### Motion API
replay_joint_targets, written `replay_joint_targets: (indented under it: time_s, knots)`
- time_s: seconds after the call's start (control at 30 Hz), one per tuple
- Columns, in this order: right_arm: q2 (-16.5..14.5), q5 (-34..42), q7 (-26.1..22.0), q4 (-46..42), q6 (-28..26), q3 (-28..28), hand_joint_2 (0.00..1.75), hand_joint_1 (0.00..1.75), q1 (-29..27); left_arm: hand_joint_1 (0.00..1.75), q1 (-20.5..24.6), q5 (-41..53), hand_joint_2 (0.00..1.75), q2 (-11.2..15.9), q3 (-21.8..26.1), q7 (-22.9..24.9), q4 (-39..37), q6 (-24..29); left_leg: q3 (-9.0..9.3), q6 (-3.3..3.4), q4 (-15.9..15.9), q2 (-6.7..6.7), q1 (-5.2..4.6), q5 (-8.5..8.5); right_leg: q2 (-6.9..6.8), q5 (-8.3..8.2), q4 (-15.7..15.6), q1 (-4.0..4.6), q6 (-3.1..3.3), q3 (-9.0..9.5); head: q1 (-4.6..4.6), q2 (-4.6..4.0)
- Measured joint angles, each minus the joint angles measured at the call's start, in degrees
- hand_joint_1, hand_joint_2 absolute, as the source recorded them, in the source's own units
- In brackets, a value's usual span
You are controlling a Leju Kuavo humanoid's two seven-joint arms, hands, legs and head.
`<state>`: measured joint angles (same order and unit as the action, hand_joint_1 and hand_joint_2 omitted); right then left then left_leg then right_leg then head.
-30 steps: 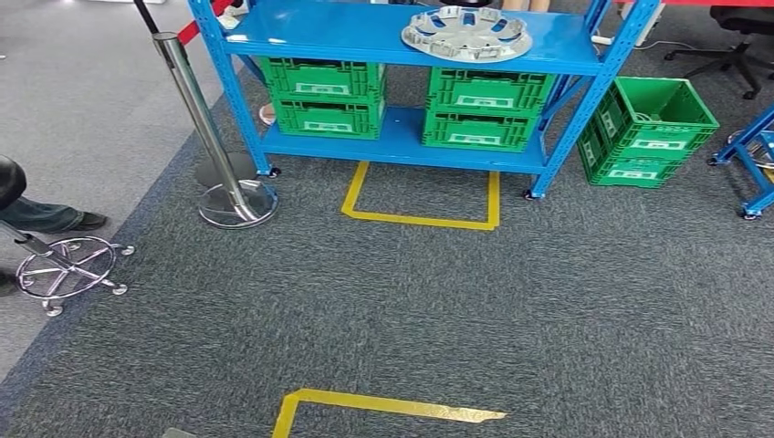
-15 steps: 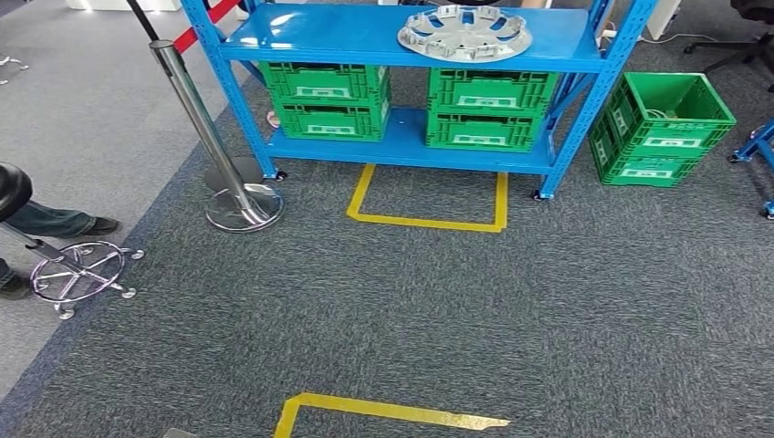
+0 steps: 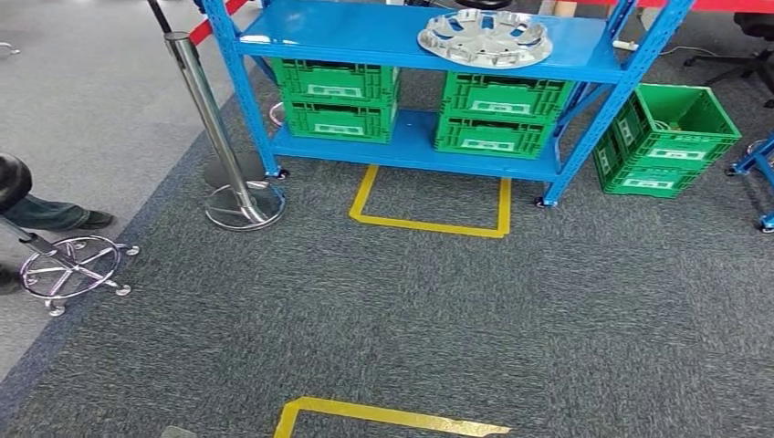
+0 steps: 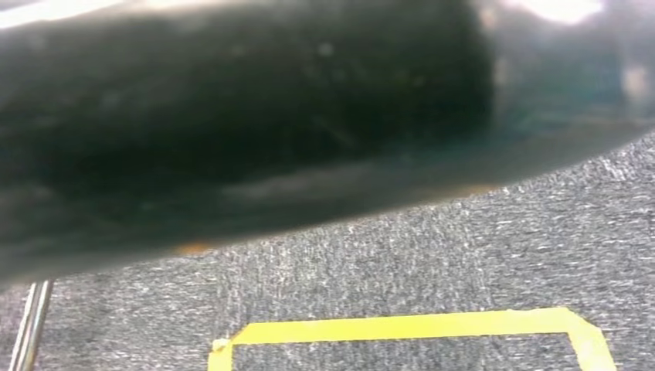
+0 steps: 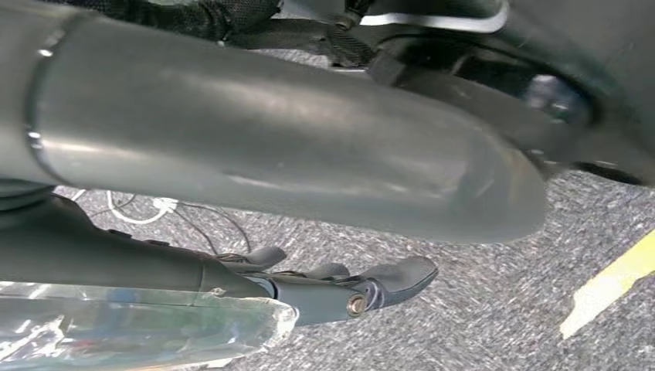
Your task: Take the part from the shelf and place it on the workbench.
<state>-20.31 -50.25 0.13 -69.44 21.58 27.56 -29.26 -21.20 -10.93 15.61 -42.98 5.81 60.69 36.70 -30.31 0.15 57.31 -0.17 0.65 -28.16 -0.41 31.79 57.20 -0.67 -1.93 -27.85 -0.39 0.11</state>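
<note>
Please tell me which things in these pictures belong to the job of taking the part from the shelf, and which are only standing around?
For the job:
silver wheel cover, lying on the top board
blue shelf

Only standing around:
green crates on the lower board
green crate on the floor
metal barrier post
stool base
yellow floor tape

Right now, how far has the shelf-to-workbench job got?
Nothing looks done: the silver wheel-cover part lies on the blue shelf's top level. In hand: the right hand holds nothing, fingers loosely extended. Left: crossing the carpet, grasping it, carrying it to the workbench.
</note>
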Motion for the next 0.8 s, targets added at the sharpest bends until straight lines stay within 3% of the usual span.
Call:
replay_joint_targets:
  time_s: [0.03,0.1,0.13,0.17,0.2,0.27,0.37,0.43,0.47,0.53,0.57,0.6,0.63,0.7,0.73,0.8]
  knots:
    - [0.00,-0.01,0.00,0.00,-0.01,-0.01,0.00,0.00,0.02,0.00,0.00,0.02,0.00,-0.02,0.10,0.00,0.02,-0.01,0.05,0.20,-0.05,0.01,0.03,-0.04,0.06,0.93,1.54,0.00,-0.11,-0.73,0.14,0.01]
    - [0.00,-0.02,0.00,0.05,0.00,-0.03,0.00,0.00,0.02,0.00,-0.01,0.04,0.00,-0.13,0.35,0.00,0.04,-0.04,0.57,0.86,-0.07,-0.04,-0.27,-0.61,0.19,3.23,9.80,0.05,-0.13,-5.81,0.45,0.01]
    - [0.00,-0.03,0.01,0.08,0.00,-0.04,0.00,0.00,0.02,0.00,-0.01,0.05,0.00,-0.19,0.46,0.00,0.05,-0.04,1.02,1.15,-0.06,-0.11,-0.48,-1.02,0.24,3.00,12.01,0.12,0.05,-7.64,0.57,0.01]
    - [0.00,-0.03,0.01,0.11,0.00,-0.04,0.00,0.00,-0.01,0.00,-0.03,0.05,0.00,-0.26,0.53,0.00,0.06,-0.05,1.60,1.29,-0.06,-0.20,-0.70,-1.49,0.28,1.30,11.64,0.23,0.45,-8.27,0.58,0.00]
    - [0.01,-0.03,0.01,0.11,0.00,-0.01,0.00,0.00,0.00,0.00,-0.02,0.05,0.00,-0.34,0.56,0.00,0.07,-0.06,2.08,1.18,-0.05,-0.26,-0.86,-1.87,0.31,-1.00,7.71,0.42,0.98,-6.69,0.55,0.00]
    - [0.02,-0.04,0.00,0.13,-0.01,0.03,0.00,0.00,0.05,0.00,0.03,0.05,0.00,-0.45,0.63,0.00,0.09,-0.10,2.54,0.74,0.06,-0.34,-1.01,-2.46,0.35,-2.95,2.46,0.73,1.75,-4.28,0.48,0.00]
    - [0.02,-0.06,0.02,0.15,0.00,0.06,0.00,0.00,-0.01,0.00,0.08,0.05,0.00,-0.52,0.70,0.00,0.12,-0.17,2.69,-0.15,0.02,-0.36,-0.84,-2.84,0.44,-2.80,1.10,0.81,2.23,-3.42,0.45,0.01]
    - [0.00,-0.04,0.01,0.15,0.02,0.15,0.00,0.00,-0.05,0.00,0.06,0.16,0.00,-0.49,0.77,0.02,0.19,-0.17,2.16,-0.85,1.86,-0.29,-0.72,-4.16,0.33,-2.89,0.18,0.47,2.70,-2.65,0.15,0.01]
    - [-0.01,-0.04,0.01,0.15,0.04,0.19,0.00,0.00,0.00,0.00,0.03,0.26,0.00,-0.45,0.84,0.10,0.23,-0.16,0.99,-1.20,4.39,-0.26,-0.59,-5.51,0.24,-2.87,-0.18,0.29,2.92,-2.24,-0.03,0.01]
    - [-0.02,-0.03,0.02,0.17,0.13,0.20,0.00,0.00,0.13,0.00,-0.09,0.49,0.00,-0.39,0.97,0.29,0.29,-0.16,-3.14,-1.88,11.69,-0.22,-0.20,-8.50,0.15,-2.53,-0.32,0.21,3.15,-1.83,-0.25,0.00]
    - [-0.02,-0.04,0.03,0.19,0.16,0.21,0.00,0.00,0.16,0.00,-0.19,0.56,0.00,-0.39,1.03,0.39,0.29,-0.17,-5.01,-2.18,14.54,-0.22,0.04,-9.07,0.16,-2.29,-0.32,0.17,3.15,-1.63,-0.24,0.00]
    - [-0.02,-0.04,0.05,0.21,0.19,0.24,0.00,0.00,0.15,0.00,-0.31,0.61,0.00,-0.38,1.08,0.45,0.29,-0.17,-6.09,-2.44,15.66,-0.21,0.28,-8.47,0.18,-2.02,-0.32,0.11,3.05,-1.40,-0.23,0.00]
    - [-0.02,-0.04,0.07,0.23,0.19,0.26,0.00,0.00,0.14,0.00,-0.39,0.63,0.00,-0.37,1.14,0.49,0.29,-0.18,-6.10,-2.66,14.68,-0.20,0.51,-6.71,0.22,-1.70,-0.31,0.01,2.88,-1.10,-0.23,0.00]
    - [-0.02,-0.04,0.09,0.26,0.19,0.34,0.00,0.00,0.13,0.00,-0.49,0.64,0.00,-0.33,1.27,0.58,0.31,-0.18,-3.80,-3.01,8.34,-0.05,0.90,-1.80,0.26,-0.86,-0.30,-0.19,2.29,-0.26,-0.25,0.00]
    - [-0.02,-0.04,0.09,0.26,0.19,0.38,0.00,0.00,0.15,0.00,-0.47,0.64,0.00,-0.33,1.31,0.64,0.32,-0.18,-2.37,-2.99,4.97,0.02,0.94,-0.38,0.30,-0.33,-0.16,-0.17,1.85,0.14,-0.33,0.00]
    - [-0.02,-0.06,0.10,0.28,0.19,0.45,0.00,0.00,0.20,0.00,-0.45,0.67,0.00,-0.35,1.38,0.79,0.39,-0.19,-0.91,-2.32,1.59,0.09,0.81,0.02,0.27,0.39,-0.08,-0.03,0.97,0.61,-0.37,0.01]
